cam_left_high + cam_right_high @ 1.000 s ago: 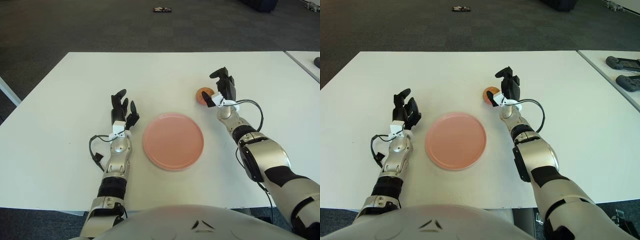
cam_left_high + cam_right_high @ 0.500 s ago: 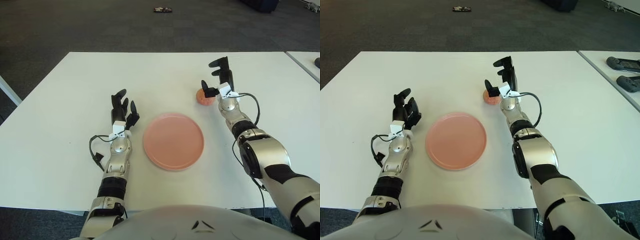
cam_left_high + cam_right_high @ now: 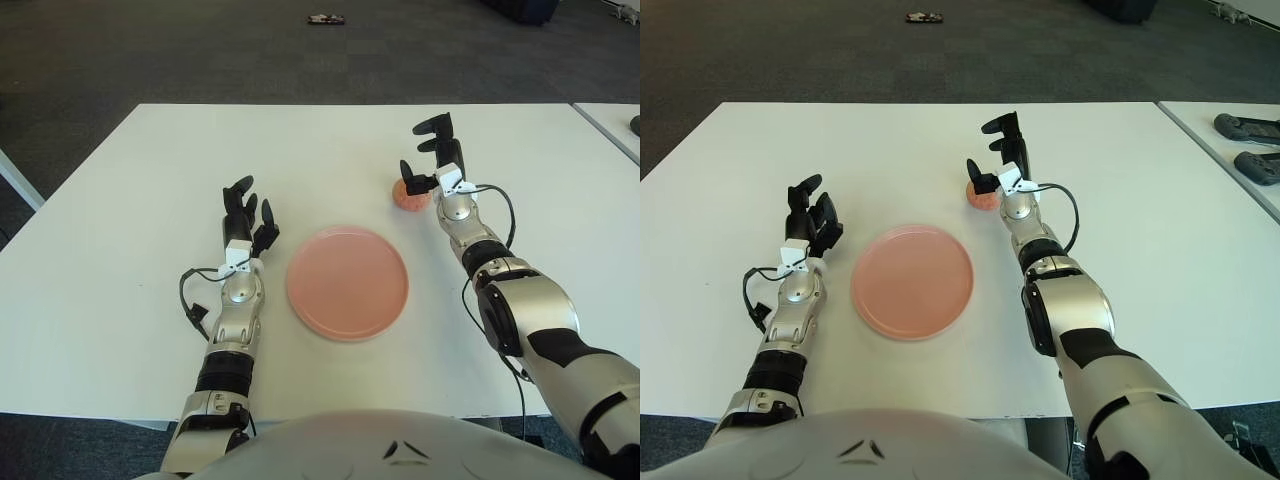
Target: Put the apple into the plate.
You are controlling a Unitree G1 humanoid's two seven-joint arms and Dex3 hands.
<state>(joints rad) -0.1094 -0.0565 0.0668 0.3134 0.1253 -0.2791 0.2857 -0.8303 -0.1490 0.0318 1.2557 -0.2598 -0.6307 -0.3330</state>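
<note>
The apple (image 3: 411, 196) lies on the white desk (image 3: 120, 200), behind the pink plate (image 3: 346, 282) and to the right of it, well apart from its rim. The plate itself is in the middle of the desk, between the two arms, and nothing lies in it.

The right hand (image 3: 432, 160) is raised above the apple's height, on the apple's right side. Its fingers are partly open and hold nothing. The thumb (image 3: 411, 180) shows at the apple's upper left edge, and the other two fingers (image 3: 437, 135) stand up above and behind the fruit (they are not closed around it). Whether the thumb really touches the apple, I cannot tell. The white palm part of this hand shows directly to the right of the apple, very near to it.

The left hand (image 3: 245, 220) shows to the left of the plate, near its rim but apart from it, with the fingers pointing away from the robot and loosely open, holding nothing.

On the dark carpet floor (image 3: 200, 50) beyond the desk there is a small dark object (image 3: 324, 19); what it is, I cannot tell.
</note>
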